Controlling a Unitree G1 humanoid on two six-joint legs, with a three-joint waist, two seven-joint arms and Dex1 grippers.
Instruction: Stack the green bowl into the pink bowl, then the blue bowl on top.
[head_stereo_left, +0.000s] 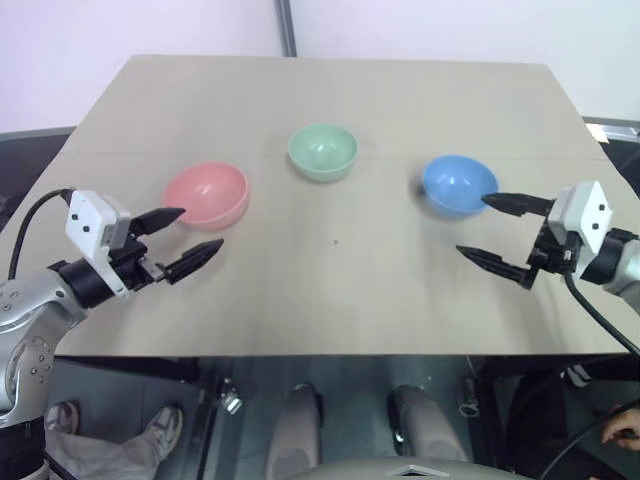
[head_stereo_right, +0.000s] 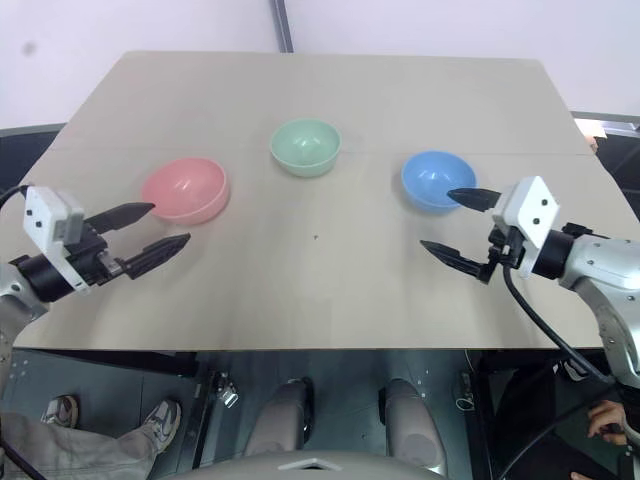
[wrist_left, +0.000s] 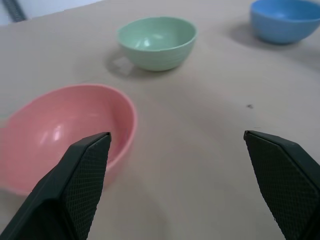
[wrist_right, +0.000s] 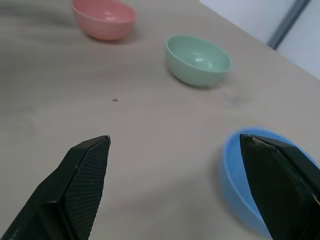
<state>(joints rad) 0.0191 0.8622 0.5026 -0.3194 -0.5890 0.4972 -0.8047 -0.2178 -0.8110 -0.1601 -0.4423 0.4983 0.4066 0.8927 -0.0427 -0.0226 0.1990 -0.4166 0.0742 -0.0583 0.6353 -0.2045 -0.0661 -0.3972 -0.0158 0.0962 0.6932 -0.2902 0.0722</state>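
- On the tan table (head_stereo_left: 400, 290), the green bowl (head_stereo_left: 323, 151) sits upright and empty, farthest back of the three and roughly in the middle.
- To its left and a little nearer the front edge stands the pink bowl (head_stereo_left: 207, 194), also upright and empty, apart from the green one.
- Off to the right sits the blue bowl (head_stereo_left: 458, 184), upright, empty, well apart from the other two; nothing is stacked yet.
- Just in front of the pink bowl hovers the left gripper (head_stereo_left: 186, 238), its two black fingers spread wide, holding nothing, the upper tip close by the bowl's rim.
- Beside the blue bowl hangs the right gripper (head_stereo_left: 490, 228), fingers likewise spread and empty, one tip close to the bowl's right rim.
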